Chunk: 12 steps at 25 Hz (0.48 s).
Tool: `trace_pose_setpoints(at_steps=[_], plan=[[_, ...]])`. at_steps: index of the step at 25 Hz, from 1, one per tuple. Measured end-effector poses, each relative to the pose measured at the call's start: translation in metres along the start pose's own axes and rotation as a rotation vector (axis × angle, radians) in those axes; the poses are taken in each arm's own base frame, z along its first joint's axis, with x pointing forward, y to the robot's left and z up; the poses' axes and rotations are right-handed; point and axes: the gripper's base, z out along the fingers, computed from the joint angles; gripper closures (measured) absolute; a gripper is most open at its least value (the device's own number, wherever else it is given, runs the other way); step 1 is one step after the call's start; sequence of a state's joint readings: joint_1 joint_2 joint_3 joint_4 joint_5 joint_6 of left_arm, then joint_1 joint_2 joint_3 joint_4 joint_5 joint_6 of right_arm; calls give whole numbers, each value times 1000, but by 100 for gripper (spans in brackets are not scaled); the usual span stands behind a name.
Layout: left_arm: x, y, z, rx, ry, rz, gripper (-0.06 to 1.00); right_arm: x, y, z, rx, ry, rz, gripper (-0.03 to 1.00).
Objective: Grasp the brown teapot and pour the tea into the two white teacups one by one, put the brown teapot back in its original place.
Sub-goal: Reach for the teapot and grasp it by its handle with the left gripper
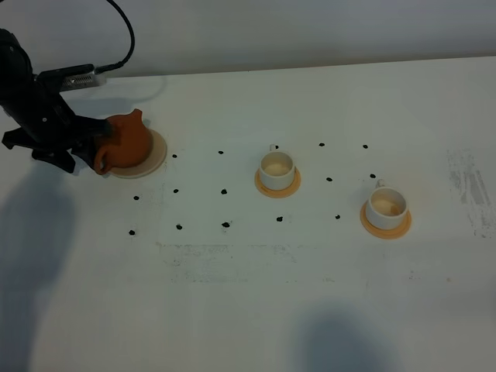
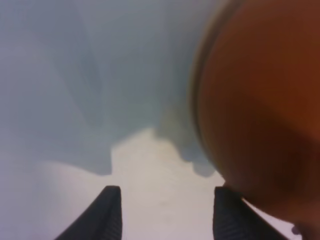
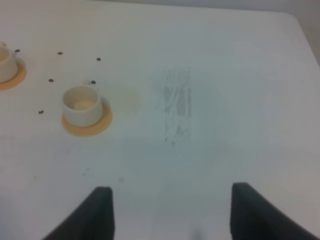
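The brown teapot [image 1: 128, 143] sits on the cream-beige coaster [image 1: 158, 151] at the far left, its handle toward my left gripper [image 1: 91, 149]. In the left wrist view the teapot [image 2: 260, 110] is a large blur against one fingertip [image 2: 225, 215]. The left gripper [image 2: 165, 215] is open with nothing between its fingers. Two white teacups stand on orange-tan coasters, one in the middle [image 1: 277, 165] and one to the right [image 1: 385, 204]. The right gripper [image 3: 172, 215] is open and empty, above the table to the right of the right-hand cup [image 3: 81, 104]. It is out of the exterior view.
Small black dots [image 1: 224, 191] mark the white table [image 1: 248, 294] around the cups. A scuffed patch [image 1: 469, 186] lies at the right edge, also in the right wrist view [image 3: 177, 107]. The left arm's cable [image 1: 124, 39] arcs above the teapot.
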<state>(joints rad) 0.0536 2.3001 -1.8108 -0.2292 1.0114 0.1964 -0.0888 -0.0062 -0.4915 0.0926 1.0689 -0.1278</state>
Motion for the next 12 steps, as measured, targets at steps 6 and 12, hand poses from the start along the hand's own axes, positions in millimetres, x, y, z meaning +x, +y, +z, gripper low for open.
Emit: trace_pose_setpoints(at_steps=[6,12], plan=[[3,-3,0,30,33,-6,52,0,0,0,0,0,0,45],[5,-5,0,52,52,-16,52,0,0,0,0,0,0,45]])
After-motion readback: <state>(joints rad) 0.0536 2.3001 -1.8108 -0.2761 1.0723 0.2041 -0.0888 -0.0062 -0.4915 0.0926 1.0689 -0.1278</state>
